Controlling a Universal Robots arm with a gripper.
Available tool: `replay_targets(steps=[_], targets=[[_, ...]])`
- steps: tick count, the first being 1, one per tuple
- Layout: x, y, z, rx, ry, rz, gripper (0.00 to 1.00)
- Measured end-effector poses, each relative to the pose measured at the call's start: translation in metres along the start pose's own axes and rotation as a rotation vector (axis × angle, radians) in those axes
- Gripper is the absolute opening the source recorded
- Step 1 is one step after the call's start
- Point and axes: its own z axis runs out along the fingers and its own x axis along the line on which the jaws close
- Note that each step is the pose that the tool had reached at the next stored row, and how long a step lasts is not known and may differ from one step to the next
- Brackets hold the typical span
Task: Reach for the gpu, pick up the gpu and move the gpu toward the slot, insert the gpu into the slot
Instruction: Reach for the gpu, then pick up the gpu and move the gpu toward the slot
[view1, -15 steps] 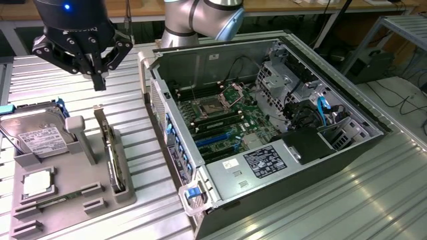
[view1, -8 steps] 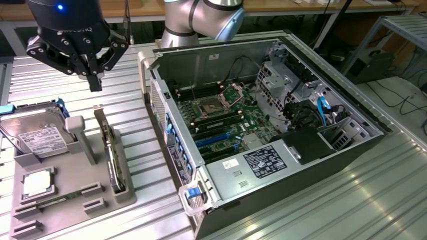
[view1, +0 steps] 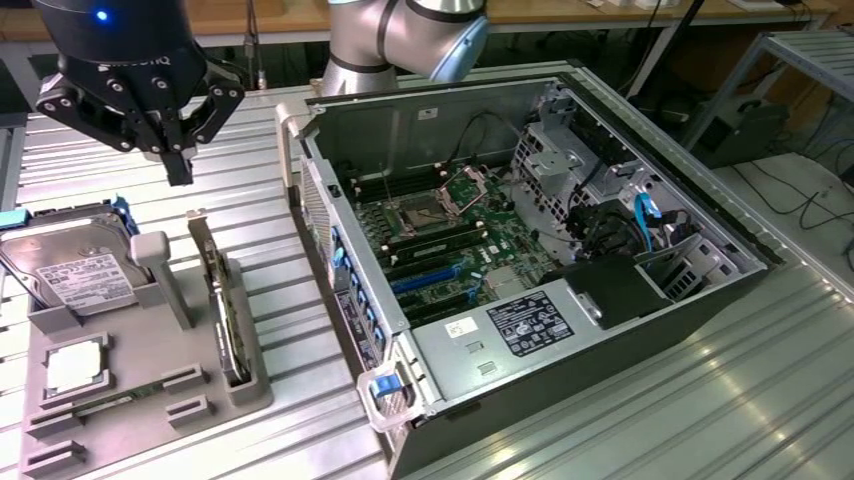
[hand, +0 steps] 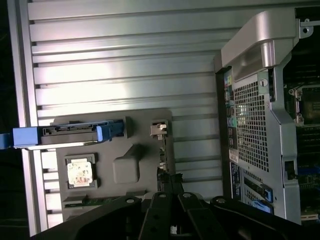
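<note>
a robot arm's pincer (view1: 178, 172) hangs above the slatted metal worktop (view1: 747, 400) with its fingers pressed together and nothing between them. it sits over the far end of a grey holder (view1: 134, 340) in the exterior view. the gpu (view1: 220, 300) stands on its thin edge in a groove of that holder, just beside a hard drive (view1: 67, 275) and well apart from the open computer case (view1: 400, 125) on the exterior view's right.

the work looks to be at its first step, the reach. the card is untouched and the blue slot (view1: 430, 277) on the green motherboard (view1: 501, 235) carries nothing.

the card's long axis runs along the holder, from its far end below the pincer toward the near edge, roughly in line with the case's side wall. its flat faces look toward the exterior view's left and right. seen from the wrist, the pincer (hand: 169, 186) lines up over the card's (hand: 161, 150) top edge, and a silver bracket (hand: 158, 129) shows at one end.

by this reckoning, a grip would call for the fingers to spread and come down on either flat face, squarely enough to keep the card upright as it lifts.
</note>
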Motion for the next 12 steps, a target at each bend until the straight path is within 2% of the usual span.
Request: replay_targets(steps=[8,12], targets=[[0.0097,-0.0012,0.0001,0.0002,0.0023,0.000,0.11],[0.0106,-0.0013,0.0001,0.0002,0.0026,0.000,0.11]])
